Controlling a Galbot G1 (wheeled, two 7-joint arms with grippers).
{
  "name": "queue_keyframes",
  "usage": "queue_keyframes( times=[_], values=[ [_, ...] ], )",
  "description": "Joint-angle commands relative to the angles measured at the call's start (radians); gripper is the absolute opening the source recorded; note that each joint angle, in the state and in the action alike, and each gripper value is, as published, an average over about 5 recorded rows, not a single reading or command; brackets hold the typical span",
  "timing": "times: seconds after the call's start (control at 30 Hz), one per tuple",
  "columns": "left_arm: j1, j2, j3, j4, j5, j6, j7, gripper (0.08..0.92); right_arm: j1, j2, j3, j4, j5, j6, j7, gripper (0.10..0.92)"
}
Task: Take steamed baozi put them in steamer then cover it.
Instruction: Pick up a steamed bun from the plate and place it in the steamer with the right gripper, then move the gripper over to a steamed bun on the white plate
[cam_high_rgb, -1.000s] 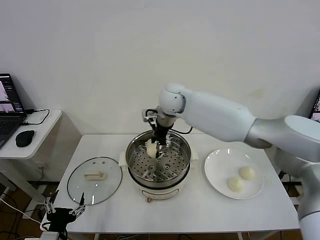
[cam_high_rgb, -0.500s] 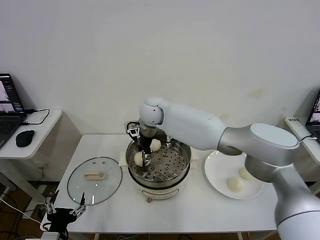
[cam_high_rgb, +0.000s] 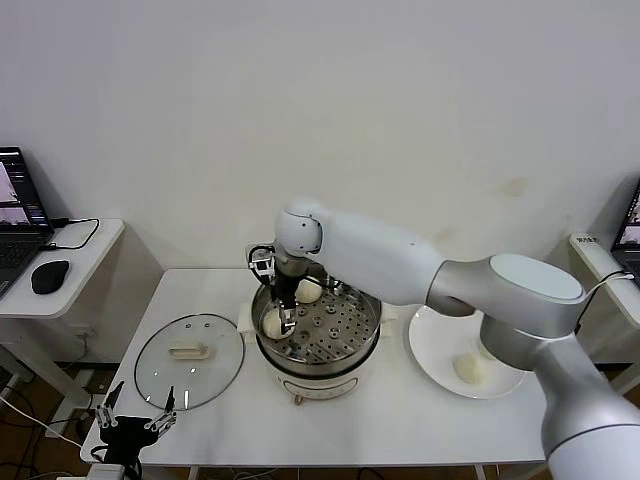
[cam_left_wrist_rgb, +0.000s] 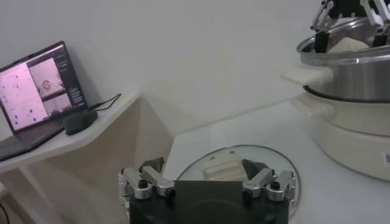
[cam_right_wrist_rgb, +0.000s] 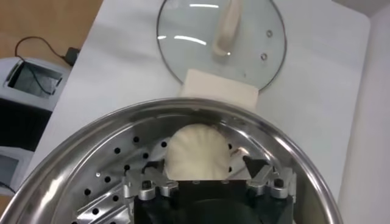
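Right gripper (cam_high_rgb: 283, 318) reached down inside the round shiny stainless-steel steamer (cam_high_rgb: 318, 335) at its left side, fingers parted on either side of a smooth cream-white steamed bun (cam_high_rgb: 271, 321) resting on the perforated steel tray (cam_high_rgb: 330, 325). In the right wrist view, same bun (cam_right_wrist_rgb: 198, 152) seen between the spread fingertips (cam_right_wrist_rgb: 150, 179); contact with the dough hard to judge, apparently a loose straddle rather than a firm pinch. Second cream-white bun (cam_high_rgb: 309, 290) sat on the tray toward the back, just beside the first. One more bun (cam_high_rgb: 470, 368) lay on the flat white plate (cam_high_rgb: 438, 350) to the right of the steamer; another possibly hidden behind the white forearm. Round clear glass lid (cam_high_rgb: 189, 360) with cream-white bar handle (cam_high_rgb: 188, 351) lay flat on the white table (cam_high_rgb: 400, 425), left of the steamer. Left gripper (cam_high_rgb: 133, 425) parked low at the table's front left edge, fingers (cam_left_wrist_rgb: 141, 181) spread wide, holding nothing. Open laptop (cam_left_wrist_rgb: 41, 85) and black mouse (cam_high_rgb: 49, 275) stood on the side desk, close together.
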Motion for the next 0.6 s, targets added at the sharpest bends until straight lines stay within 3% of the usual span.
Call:
queue_keyframes(
  times=[0.03, 0.4, 0.6],
  values=[
    [0.001, 0.002, 0.002, 0.000, 0.000, 0.000, 0.002, 0.823, 0.054, -0.282, 0.106, 0.219, -0.023, 0.029, -0.111, 0.823],
    [0.003, 0.009, 0.008, 0.003, -0.014, 0.002, 0.019, 0.823, 0.011, -0.766, 0.177, 0.451, -0.130, 0.122, -0.139, 0.823],
    [0.006, 0.012, 0.021, 0.010, -0.007, 0.002, 0.020, 0.823, -0.154, -0.910, 0.273, 0.490, -0.196, 0.165, -0.136, 0.823]
  ],
)
